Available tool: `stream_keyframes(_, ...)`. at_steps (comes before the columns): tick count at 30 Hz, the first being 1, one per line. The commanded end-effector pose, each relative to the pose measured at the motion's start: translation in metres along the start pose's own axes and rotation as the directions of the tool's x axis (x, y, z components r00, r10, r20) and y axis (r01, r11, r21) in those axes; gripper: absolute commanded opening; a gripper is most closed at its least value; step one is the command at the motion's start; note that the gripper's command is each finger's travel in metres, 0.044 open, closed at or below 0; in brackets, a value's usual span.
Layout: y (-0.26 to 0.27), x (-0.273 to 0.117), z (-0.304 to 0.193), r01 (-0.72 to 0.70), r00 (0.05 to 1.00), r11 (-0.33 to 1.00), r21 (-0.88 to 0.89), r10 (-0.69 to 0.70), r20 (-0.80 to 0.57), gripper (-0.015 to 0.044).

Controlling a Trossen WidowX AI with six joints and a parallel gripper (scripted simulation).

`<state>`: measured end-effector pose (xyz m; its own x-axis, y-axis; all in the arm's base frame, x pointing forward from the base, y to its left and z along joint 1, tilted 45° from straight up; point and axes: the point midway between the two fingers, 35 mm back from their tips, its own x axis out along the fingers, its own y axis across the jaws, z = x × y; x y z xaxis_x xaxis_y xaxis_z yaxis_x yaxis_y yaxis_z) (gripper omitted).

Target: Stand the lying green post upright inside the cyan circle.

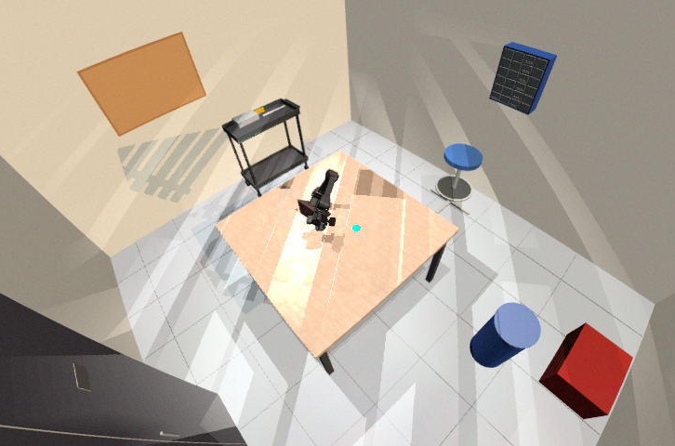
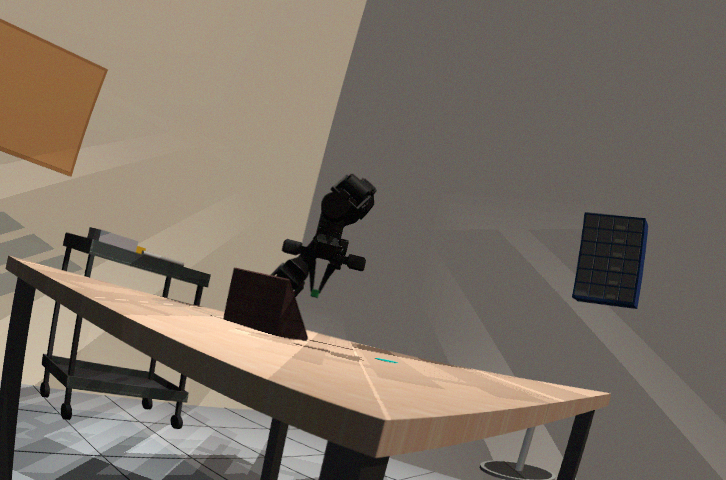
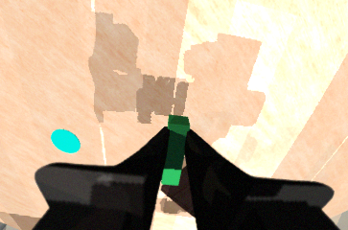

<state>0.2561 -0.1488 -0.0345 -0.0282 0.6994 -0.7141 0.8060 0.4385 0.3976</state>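
The green post [image 2: 314, 293] [image 3: 172, 177] is held between the fingertips, high above the table. In the wrist view it lies lengthwise between the fingers, one end sticking out past the tips. My gripper [image 2: 315, 289] [image 3: 176, 132] is shut on it. In the top view the arm hides the post. The cyan circle [image 1: 355, 228] [image 2: 386, 360] [image 3: 65, 141] lies flat on the table [image 1: 359, 283] [image 2: 341, 390], off to one side of the gripper, with nothing standing on it.
A dark brown wedge-like block [image 1: 306, 207] [image 2: 265, 302] [image 3: 181, 192] stands on the table close beside the arm. A black cart [image 1: 275, 165] stands behind the table, and a blue stool [image 1: 462, 156] stands beyond the table's edge.
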Motion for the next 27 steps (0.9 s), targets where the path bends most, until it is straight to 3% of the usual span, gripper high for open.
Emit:
stream_keyframes(1, 0.014, -0.007, -0.002, -0.001, 1.0, 0.999, -0.032, 0.002, 0.018, 0.0023)
stream_keyframes(27, 0.086, -0.018, -0.028, 0.007, 1.0, 0.985, -0.175, -0.002, 0.03, 0.0023)
